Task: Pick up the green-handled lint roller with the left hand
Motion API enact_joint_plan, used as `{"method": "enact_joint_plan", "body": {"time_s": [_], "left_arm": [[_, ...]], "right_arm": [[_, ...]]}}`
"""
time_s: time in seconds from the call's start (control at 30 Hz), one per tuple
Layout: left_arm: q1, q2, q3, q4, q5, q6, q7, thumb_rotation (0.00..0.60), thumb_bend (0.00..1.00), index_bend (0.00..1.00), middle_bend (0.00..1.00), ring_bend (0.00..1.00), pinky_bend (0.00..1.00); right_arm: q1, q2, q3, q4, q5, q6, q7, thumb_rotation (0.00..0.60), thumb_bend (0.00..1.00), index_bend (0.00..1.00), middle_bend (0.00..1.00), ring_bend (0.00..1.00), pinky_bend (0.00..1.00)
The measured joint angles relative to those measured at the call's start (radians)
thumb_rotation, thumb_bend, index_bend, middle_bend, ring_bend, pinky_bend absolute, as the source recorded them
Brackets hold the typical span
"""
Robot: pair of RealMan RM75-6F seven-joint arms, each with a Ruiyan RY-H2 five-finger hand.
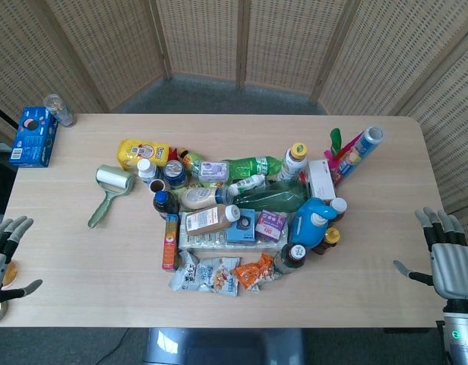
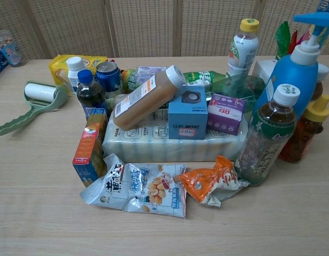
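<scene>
While the left hand (image 1: 4, 247) waits open and empty at the counter's (image 1: 82, 289) near-left edge, the roller (image 1: 110, 192) lies ahead-right, handle angled back toward it.

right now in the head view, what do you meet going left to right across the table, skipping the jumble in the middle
left robot hand → blue box → green-handled lint roller → yellow packet → blue pump bottle → tall tube with a blue cap → right robot hand
</scene>
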Motion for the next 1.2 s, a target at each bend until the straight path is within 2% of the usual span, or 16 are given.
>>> {"method": "enact_joint_plan", "body": {"time_s": [0.33, 0.6, 0.87, 1.07, 1.2], "left_arm": [[-0.03, -0.005, 0.002, 0.028, -0.027, -0.073, -0.009, 0.6, 0.07, 0.0, 0.0, 0.0, 0.0], [-0.112, -0.039, -0.022, 0.116, -0.081, -0.207, 0.026, 0.6, 0.06, 0.0, 0.0, 0.0, 0.0], [-0.199, -0.207, -0.064, 0.315, -0.168, -0.31, 0.137, 0.6, 0.06, 0.0, 0.0, 0.0, 0.0], [-0.265, -0.352, -0.099, 0.473, -0.227, -0.373, 0.181, 0.6, 0.06, 0.0, 0.0, 0.0, 0.0], [-0.303, -0.416, -0.116, 0.547, -0.25, -0.402, 0.205, 0.6, 0.07, 0.0, 0.0, 0.0, 0.0]], "right_arm": [[-0.005, -0.007, -0.001, -0.006, 0.006, 0.001, -0.002, 0.493, 0.03, 0.0, 0.0, 0.0, 0.0], [-0.019, -0.002, -0.001, -0.013, 0.02, 0.009, -0.004, 0.496, 0.04, 0.0, 0.0, 0.0, 0.0], [-0.029, 0.014, 0.001, -0.028, 0.034, 0.011, -0.015, 0.494, 0.04, 0.0, 0.0, 0.0, 0.0], [-0.046, 0.022, 0.002, -0.036, 0.051, 0.022, -0.02, 0.493, 0.04, 0.0, 0.0, 0.0, 0.0], [-0.058, 0.031, 0.001, -0.037, 0.062, 0.027, -0.022, 0.492, 0.04, 0.0, 0.0, 0.0, 0.0]]}}
